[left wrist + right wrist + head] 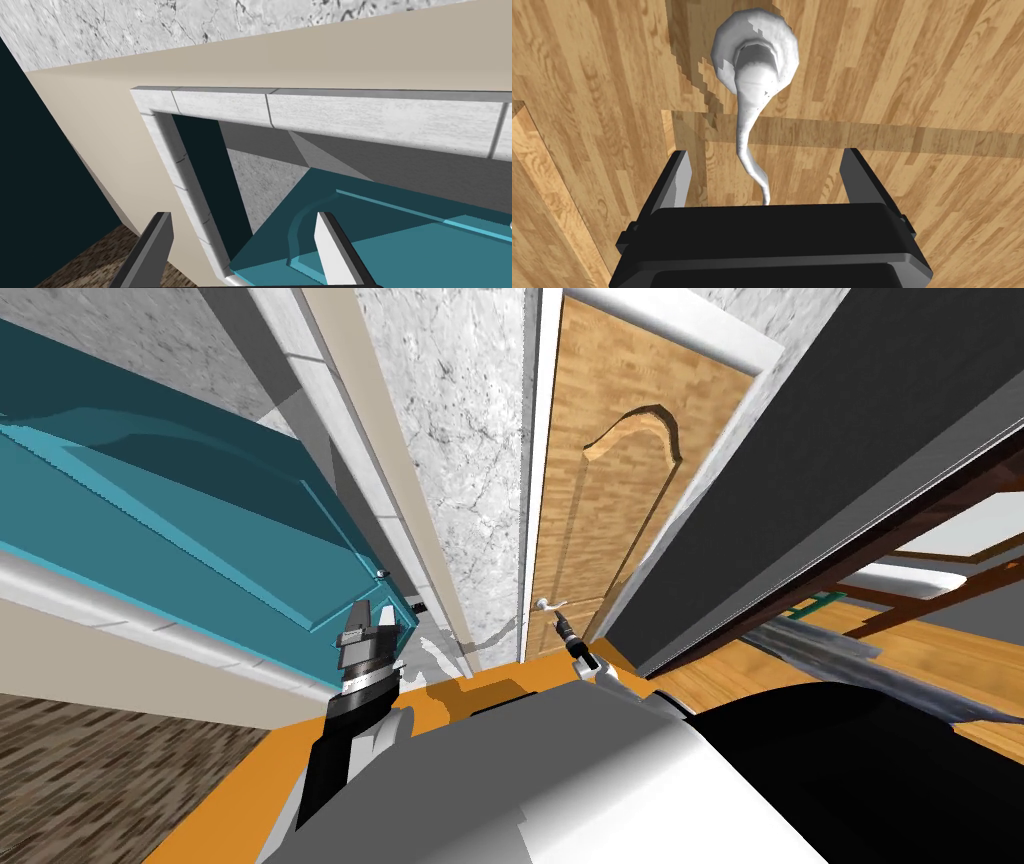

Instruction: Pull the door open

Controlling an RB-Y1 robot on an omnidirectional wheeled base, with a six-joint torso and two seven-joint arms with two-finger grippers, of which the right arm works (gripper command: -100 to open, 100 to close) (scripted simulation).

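**Right gripper astride the door lever**

In the head view, the wooden door (610, 488) fills the upper centre-right, with its pale lever handle (545, 604) just below frame centre. The right gripper (765, 156) has its fingers spread. The lever runs between them, clear of both. The left gripper (242, 216), lower left of centre, is also spread, beside a teal door (200, 518).

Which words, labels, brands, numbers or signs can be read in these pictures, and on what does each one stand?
There are none: no word, label, number or sign can be read. The light brown wooden panelled door, its white curved lever handle, the teal panelled door and the grey-white marbled wall all bear no writing.
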